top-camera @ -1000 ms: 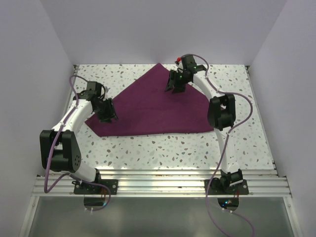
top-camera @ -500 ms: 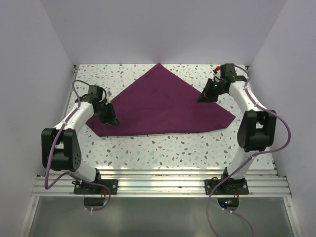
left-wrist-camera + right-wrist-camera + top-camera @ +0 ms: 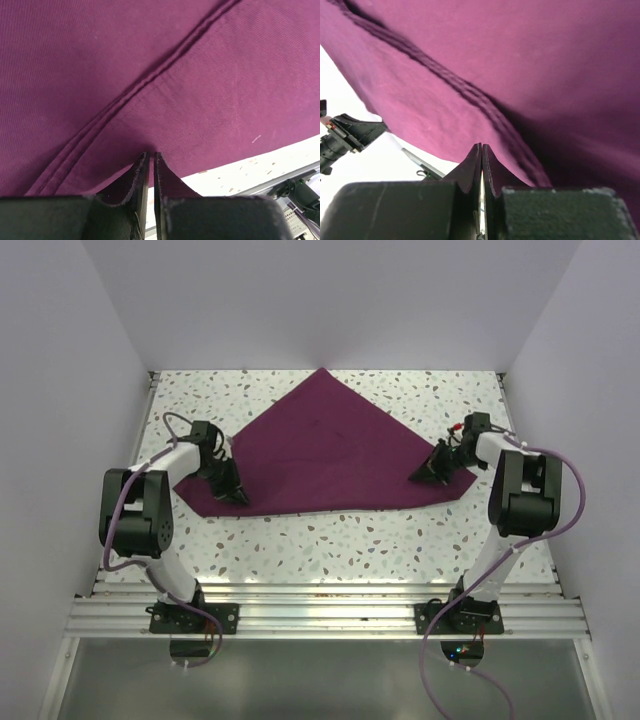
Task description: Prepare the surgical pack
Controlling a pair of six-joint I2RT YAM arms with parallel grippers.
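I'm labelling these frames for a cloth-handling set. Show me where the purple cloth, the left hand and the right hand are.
purple cloth (image 3: 330,455): top external view, flat middle of the sheet.
left hand (image 3: 238,495): top external view, at its closed fingertips on the cloth's left corner.
right hand (image 3: 416,477): top external view, at its closed fingertips on the cloth's right corner.

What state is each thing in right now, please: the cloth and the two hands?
Purple cloth: spread flat on the table, near corners pinched.
Left hand: shut on the cloth's near-left corner.
Right hand: shut on the cloth's right corner.
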